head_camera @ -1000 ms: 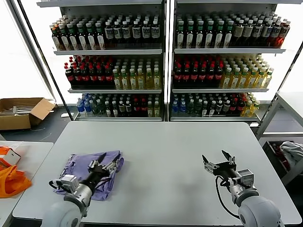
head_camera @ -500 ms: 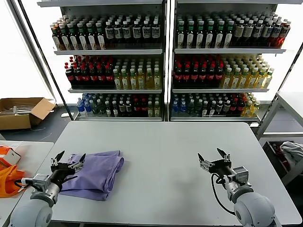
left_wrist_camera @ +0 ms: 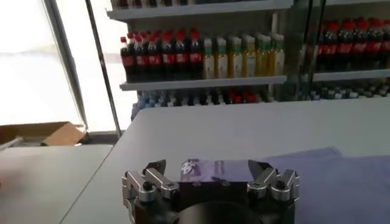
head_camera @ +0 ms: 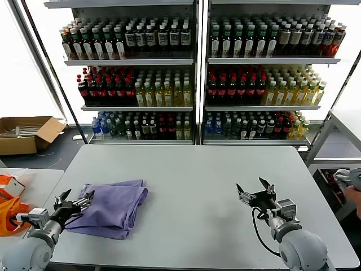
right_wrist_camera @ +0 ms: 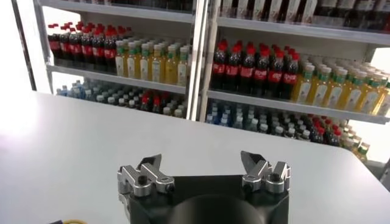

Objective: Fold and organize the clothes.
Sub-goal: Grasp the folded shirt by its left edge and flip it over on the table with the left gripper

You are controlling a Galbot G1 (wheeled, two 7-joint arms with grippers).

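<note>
Lavender T-shirt (head_camera: 113, 208), folded, lying near the table's (head_camera: 192, 175) front-left corner; left gripper (head_camera: 72, 203) at the shirt's left edge by the table's left edge, jaws spread wide, holding nothing; right gripper (head_camera: 255, 192) over bare tabletop toward the front-right, jaws wide, empty.
</note>
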